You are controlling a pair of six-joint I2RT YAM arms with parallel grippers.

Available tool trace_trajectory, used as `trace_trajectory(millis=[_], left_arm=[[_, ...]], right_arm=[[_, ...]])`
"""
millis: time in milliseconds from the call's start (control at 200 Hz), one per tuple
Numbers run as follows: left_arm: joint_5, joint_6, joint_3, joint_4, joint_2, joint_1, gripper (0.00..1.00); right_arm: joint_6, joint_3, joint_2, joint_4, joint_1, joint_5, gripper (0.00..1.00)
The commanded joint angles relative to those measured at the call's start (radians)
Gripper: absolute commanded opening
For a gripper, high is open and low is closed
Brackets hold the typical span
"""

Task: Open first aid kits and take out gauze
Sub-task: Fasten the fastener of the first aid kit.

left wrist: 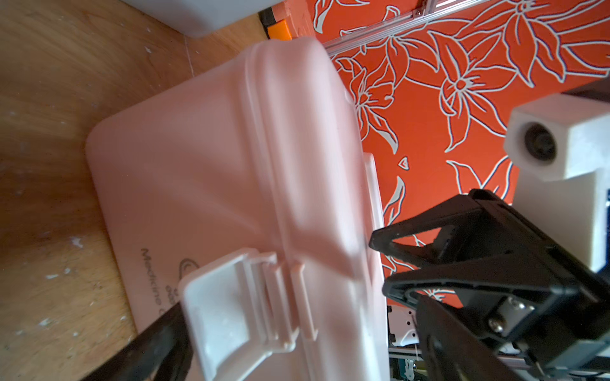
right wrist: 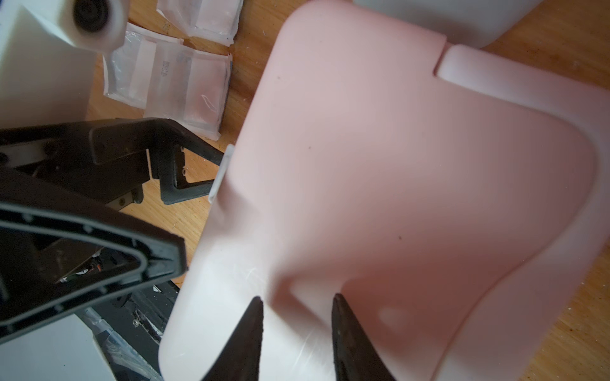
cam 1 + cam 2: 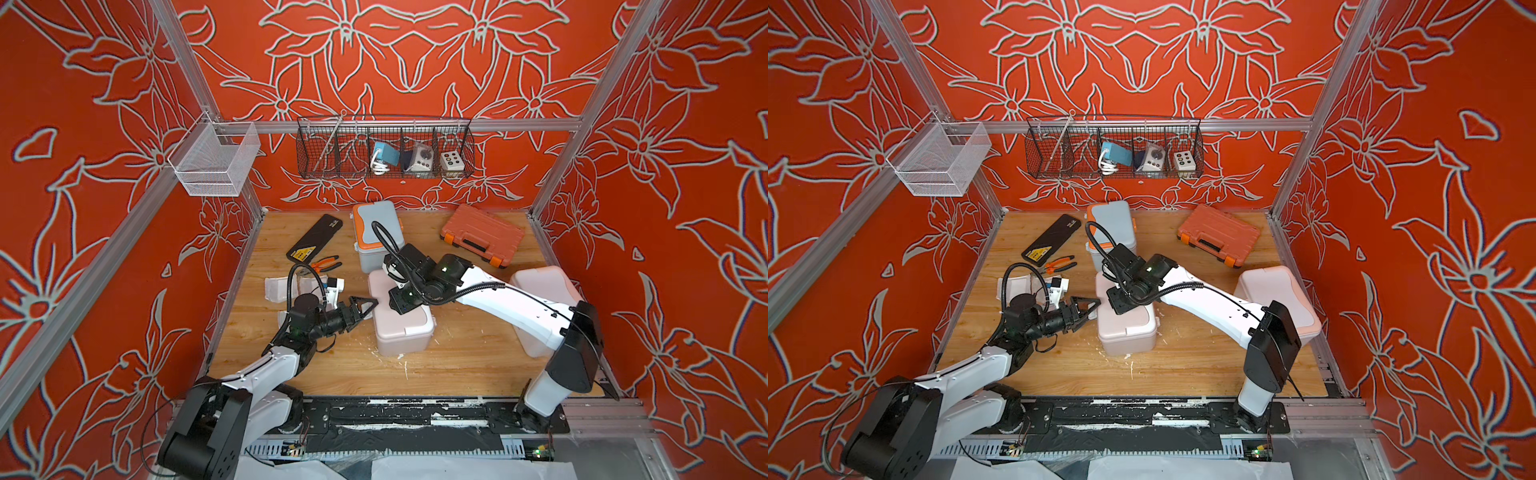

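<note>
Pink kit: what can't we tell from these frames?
- Pink kit contents: lid covers them in every view.
- Right gripper: pressing or gripping the lid? Blurred in the right wrist view; its own wrist covers it in both top views.
- Printed label: left wrist view, runs under the white latch.
- Gauze count: right wrist view cuts it off; the left arm covers some in both top views.

An orange tool case (image 3: 482, 237), a black case (image 3: 314, 239) and pliers (image 3: 326, 263) are laid on the wooden table (image 3: 457, 361); a black wire basket (image 3: 332, 166) is hung above.
</note>
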Motion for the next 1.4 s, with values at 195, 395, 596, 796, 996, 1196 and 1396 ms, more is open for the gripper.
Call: trace_trajectory(millis=[195, 395, 596, 796, 996, 1196, 1396], left_arm=[[0.067, -0.079, 0.004, 0.216, 0.071, -0.040, 0.98], [0.079, -0.094, 0.008, 0.217, 0.049, -0.040, 0.98], [0.083, -0.099, 0.018, 0.181, 0.013, -0.035, 0.98], [0.100, -0.119, 0.014, 0.167, -0.022, 0.001, 0.98], [0.113, -0.144, 0.005, 0.173, -0.044, 0.019, 0.97], [0.126, -0.159, -0.003, 0.165, -0.073, 0.043, 0.97], [0.129, -0.151, -0.008, 0.129, -0.100, 0.063, 0.97]], right_arm=[[0.010, -0.050, 0.023, -0.084, -0.005, -0.030, 0.36], [0.014, -0.058, 0.021, -0.074, -0.005, -0.042, 0.36], [0.017, -0.068, 0.016, -0.066, -0.005, -0.049, 0.36], [0.019, -0.076, 0.011, -0.062, -0.005, -0.053, 0.36], [0.020, -0.081, 0.008, -0.057, -0.005, -0.060, 0.36], [0.024, -0.087, 0.003, -0.053, -0.005, -0.062, 0.36], [0.026, -0.087, 0.001, -0.050, -0.005, -0.066, 0.36]])
